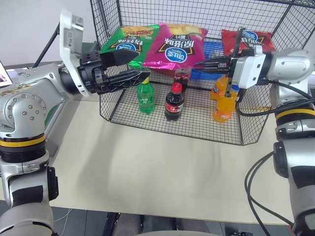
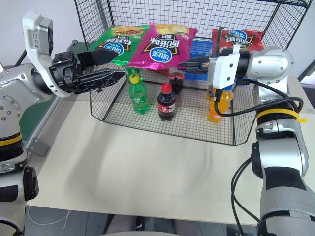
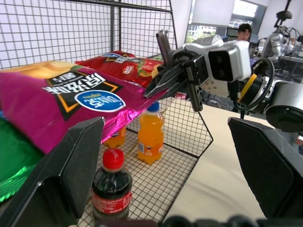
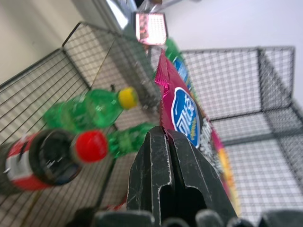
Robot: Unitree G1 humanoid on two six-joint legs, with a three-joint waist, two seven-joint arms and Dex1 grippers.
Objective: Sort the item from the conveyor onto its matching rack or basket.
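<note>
The item, a magenta-pink chip bag (image 1: 174, 46) with a blue oval logo, lies on the upper wire shelf of the black wire cage (image 1: 197, 129). It sits between a green chip bag (image 1: 125, 42) and a red chip bag (image 1: 251, 39). My right gripper (image 1: 199, 64) reaches in level from the right, shut on the pink bag's near right edge (image 4: 163, 101). My left gripper (image 1: 134, 67) hovers open at the cage's front left, just below the green bag, holding nothing. A strip of the dark green conveyor (image 2: 28, 123) shows at the left.
On the cage floor stand a green soda bottle (image 1: 145, 96), a cola bottle (image 1: 174, 102) and orange drink bottles (image 1: 224, 103). A blue basket (image 1: 212, 49) sits behind the shelf. The beige table (image 1: 162, 167) stretches in front. A person (image 3: 245, 31) is far behind.
</note>
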